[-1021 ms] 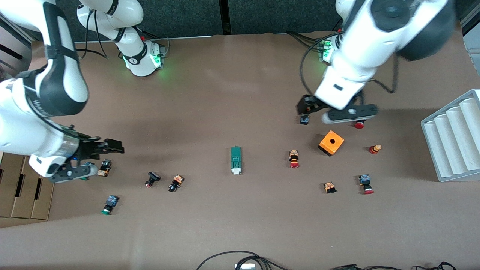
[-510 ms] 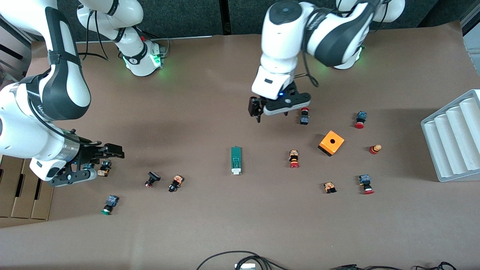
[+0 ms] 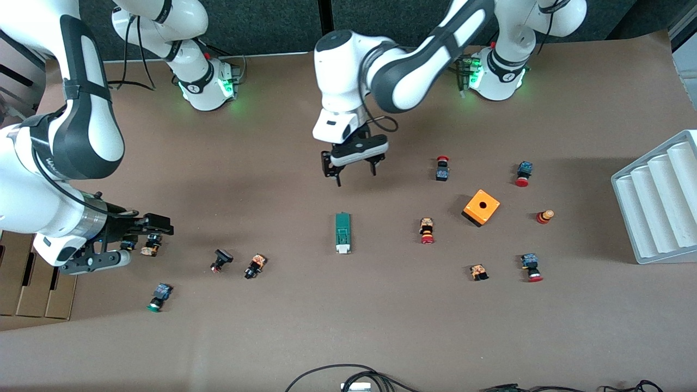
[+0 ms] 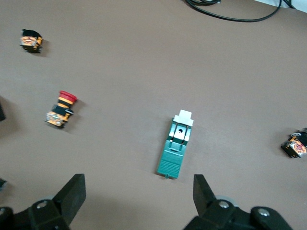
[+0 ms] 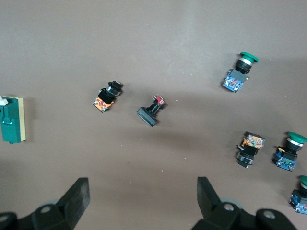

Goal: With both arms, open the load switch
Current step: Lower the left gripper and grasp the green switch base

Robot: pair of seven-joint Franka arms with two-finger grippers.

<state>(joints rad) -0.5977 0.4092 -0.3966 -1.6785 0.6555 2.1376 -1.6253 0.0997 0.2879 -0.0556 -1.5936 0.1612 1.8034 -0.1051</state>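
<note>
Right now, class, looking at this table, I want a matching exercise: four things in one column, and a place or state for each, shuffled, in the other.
Things:
1. slim dark-green load switch
2. orange cube with a hole
3. left gripper
4. right gripper

Places or states:
A. open, up over bare table
B. lying flat, white end toward the front camera
C. open, high above small push buttons
D. near the grey ribbed tray

Pairs: 1-B, 2-D, 3-A, 4-C
</note>
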